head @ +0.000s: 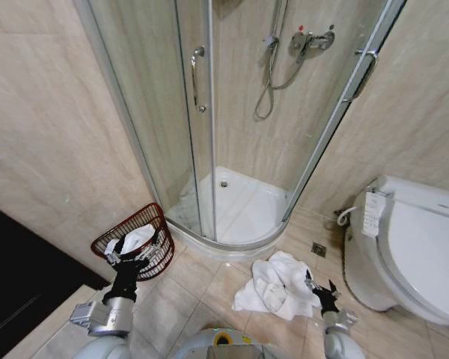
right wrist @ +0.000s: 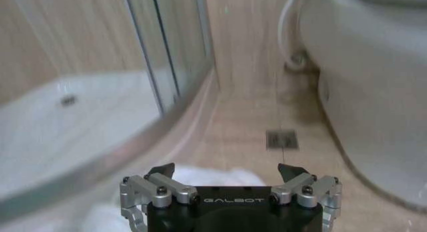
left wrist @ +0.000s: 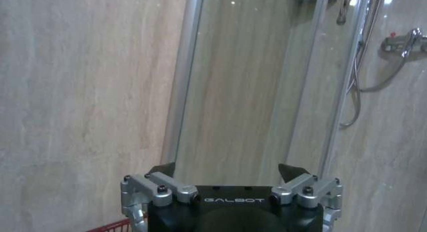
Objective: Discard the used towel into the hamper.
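A crumpled white towel (head: 273,288) lies on the tiled floor in front of the shower. My right gripper (head: 322,289) hovers at the towel's right edge, open, with nothing between its fingers; in the right wrist view the towel (right wrist: 213,173) shows just beyond the open right gripper (right wrist: 227,170). The hamper (head: 123,224), a dark red wire basket, stands at the left against the wall, with a white cloth (head: 138,237) inside. My left gripper (head: 132,254) is over the hamper's near rim, open and empty. The left wrist view shows the left gripper (left wrist: 227,170) and a bit of hamper rim (left wrist: 110,225).
A curved glass shower enclosure (head: 202,112) with a raised white tray (head: 236,206) stands straight ahead. A white toilet (head: 415,247) fills the right side. A floor drain (head: 319,249) sits between towel and toilet. A dark strip (head: 15,277) borders the far left.
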